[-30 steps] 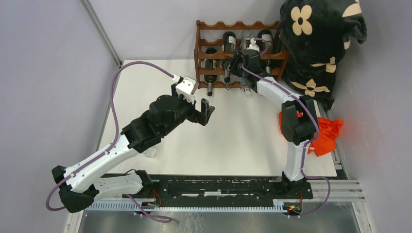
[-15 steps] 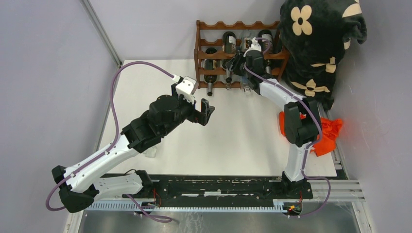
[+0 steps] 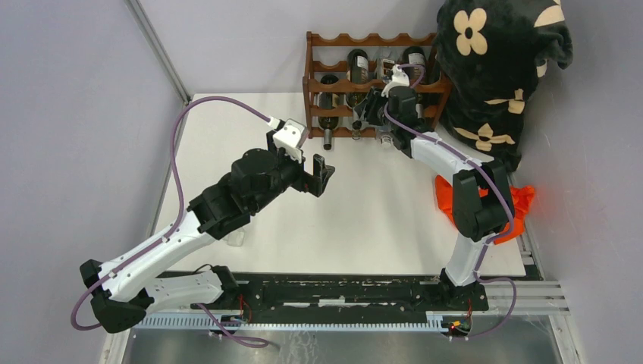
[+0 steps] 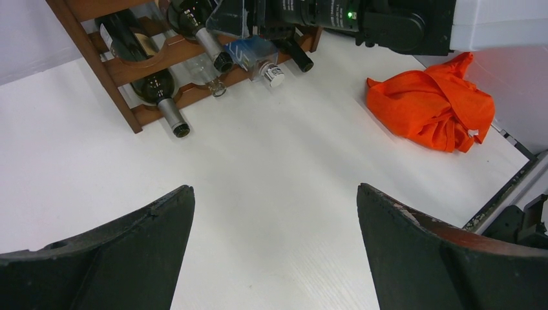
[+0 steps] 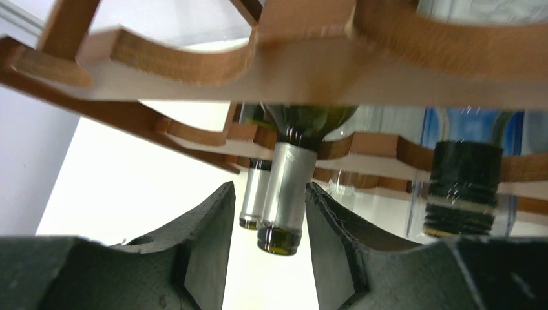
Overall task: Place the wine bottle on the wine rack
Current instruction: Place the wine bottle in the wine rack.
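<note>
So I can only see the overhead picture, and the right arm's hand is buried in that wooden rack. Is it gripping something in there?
Observer: Its own camera shows the right gripper straddling the silver-foiled neck of a green bottle that lies in the wine rack. A gap shows on one side, so it looks unclamped.
Visitor: And the other hand, is it carrying anything?
Observer: No. The left gripper has its fingers wide apart, with only bare white table between them.
Visitor: Is anything lying next to that green bottle?
Observer: Yes, a dark screw-top neck pokes out just to the right of it in that camera's picture.
</note>
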`<state>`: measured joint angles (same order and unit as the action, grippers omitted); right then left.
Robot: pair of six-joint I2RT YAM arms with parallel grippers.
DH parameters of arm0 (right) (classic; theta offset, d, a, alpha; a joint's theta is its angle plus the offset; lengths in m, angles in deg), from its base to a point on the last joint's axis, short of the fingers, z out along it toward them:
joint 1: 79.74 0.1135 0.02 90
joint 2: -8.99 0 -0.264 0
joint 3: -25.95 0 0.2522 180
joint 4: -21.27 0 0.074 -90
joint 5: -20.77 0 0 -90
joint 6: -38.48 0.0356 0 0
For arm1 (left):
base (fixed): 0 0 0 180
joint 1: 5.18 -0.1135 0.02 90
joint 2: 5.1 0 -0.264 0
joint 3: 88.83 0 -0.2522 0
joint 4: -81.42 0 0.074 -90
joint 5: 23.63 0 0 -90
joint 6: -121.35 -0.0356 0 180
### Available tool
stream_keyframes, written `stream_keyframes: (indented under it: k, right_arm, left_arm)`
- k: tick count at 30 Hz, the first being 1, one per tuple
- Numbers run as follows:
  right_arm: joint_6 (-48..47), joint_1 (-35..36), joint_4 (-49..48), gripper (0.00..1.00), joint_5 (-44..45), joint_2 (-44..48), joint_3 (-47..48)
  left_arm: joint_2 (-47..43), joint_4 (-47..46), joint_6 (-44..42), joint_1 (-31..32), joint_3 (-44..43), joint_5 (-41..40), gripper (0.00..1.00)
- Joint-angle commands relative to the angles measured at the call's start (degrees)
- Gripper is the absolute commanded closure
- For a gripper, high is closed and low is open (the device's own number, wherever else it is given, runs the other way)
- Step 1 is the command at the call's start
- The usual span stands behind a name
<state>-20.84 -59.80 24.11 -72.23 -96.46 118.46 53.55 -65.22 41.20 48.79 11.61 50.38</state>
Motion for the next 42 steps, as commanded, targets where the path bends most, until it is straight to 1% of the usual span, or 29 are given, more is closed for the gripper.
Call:
stream_keyframes:
  k: [1, 11, 12, 16, 21, 23, 28, 31, 32, 34, 36, 38, 40, 42]
  right_arm:
    - [-3.2, 1.5, -1.0, 0.5, 0.9, 3.0, -2.2]
    - [-4.0, 2.5, 1.6, 0.5, 2.7, -0.1, -1.5]
    - [-4.0, 2.6, 2.0, 0.51, 4.0, -0.5, -1.3]
    - [-3.9, 2.8, 3.0, 0.56, 5.6, -1.4, -0.8]
    - [-3.9, 2.8, 4.2, 0.59, 5.9, -3.2, 1.0]
    - [-3.8, 2.7, 4.0, 0.63, 5.7, -3.7, 1.8]
    - [-3.4, 2.8, 3.4, 0.83, 5.5, -4.6, 3.8]
    - [-3.3, 2.8, 3.3, 0.84, 5.8, -5.2, 5.1]
    - [-3.3, 2.8, 3.6, 0.83, 5.6, -5.4, 5.5]
    - [-4.0, 2.8, 3.5, 0.75, 4.9, -5.4, 5.7]
    - [-5.2, 2.7, 2.7, 0.64, 3.9, -4.9, 4.7]
    - [-6.6, 2.7, 1.4, 0.5, 3.5, -3.3, 2.6]
    - [-8.3, 2.7, 0.6, 0.4, 3.6, -1.4, 1.1]
    - [-10.1, 2.7, 0.1, 0.38, 3.5, 0.4, -0.4]
  left_arm:
    - [-1.8, -3.2, 2.1, -0.2, 0.2, 0.5, 0.0]
    - [-3.9, -3.4, 2.1, -0.2, 2.1, 0.3, 0.0]
    - [-4.1, -3.3, 2.2, -0.2, 2.2, 0.3, 0.0]
    - [-4.7, -3.2, 2.2, -0.2, 2.4, 0.3, 0.0]
    - [-4.8, -3.2, 2.1, -0.2, 2.4, 0.4, 0.0]
    - [-4.6, -3.2, 2.3, -0.2, 2.4, 0.5, 0.0]
    - [-4.9, -2.9, 2.2, -0.2, 2.4, 0.3, 0.0]
    - [-5.1, -2.6, 2.2, -0.2, 2.2, 0.2, 0.0]
    - [-5.1, -2.6, 2.1, -0.2, 2.2, 0.2, 0.0]
    - [-5.1, -2.6, 2.1, -0.2, 2.2, 0.1, 0.0]
    - [-5.2, -2.6, 2.1, -0.2, 2.2, 0.2, 0.0]
    - [-5.2, -2.6, 2.2, -0.2, 2.4, 0.2, 0.0]
    - [-5.5, -2.6, 2.1, -0.2, 2.6, 0.3, 0.0]
    - [-5.7, -2.7, 2.0, -0.2, 2.7, 0.2, 0.0]
